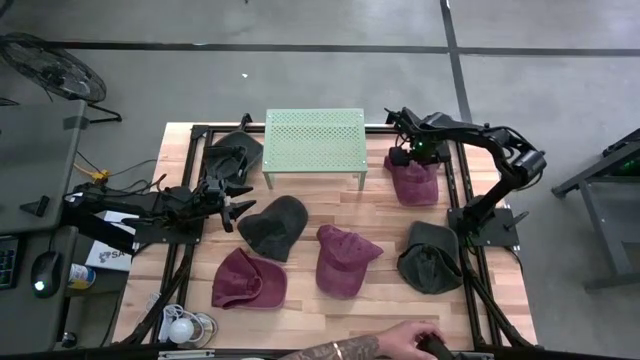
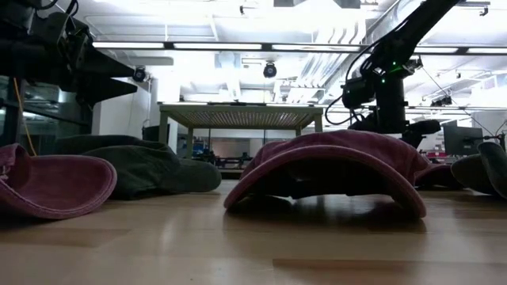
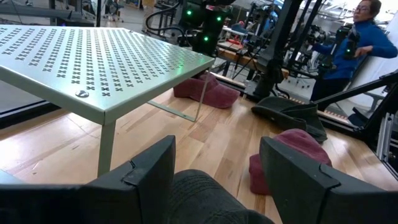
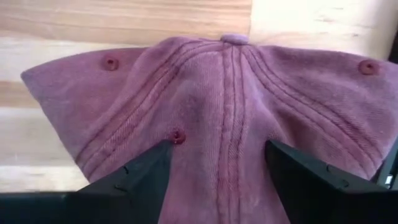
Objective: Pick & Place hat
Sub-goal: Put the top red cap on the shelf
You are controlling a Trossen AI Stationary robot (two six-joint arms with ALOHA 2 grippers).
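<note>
The wooden table (image 1: 330, 300) holds a green rack (image 1: 314, 140) with little holes at the back, and six caps. From above, all six show: a dark cap (image 1: 235, 152) left of the rack, another dark cap (image 1: 274, 226) in the middle, one more dark cap (image 1: 431, 256) on the right, and three red ones. A person's hand (image 1: 405, 340) shows at the near edge only in this view.

The left wrist camera shows something the top view does not: a person in a blue top (image 3: 356, 46) in the room behind.

The right gripper (image 1: 410, 157) sits on top of the red cap (image 1: 413, 181) just right of the rack. Its fingers stand apart, one on each side of the cap's crown, pressing into the cloth. The cap's long way runs from the back of the table to the front. I cannot tell which end has the brim.

The left gripper (image 1: 236, 200) is well above the table near the middle dark cap, fingers apart, with nothing between them.
</note>
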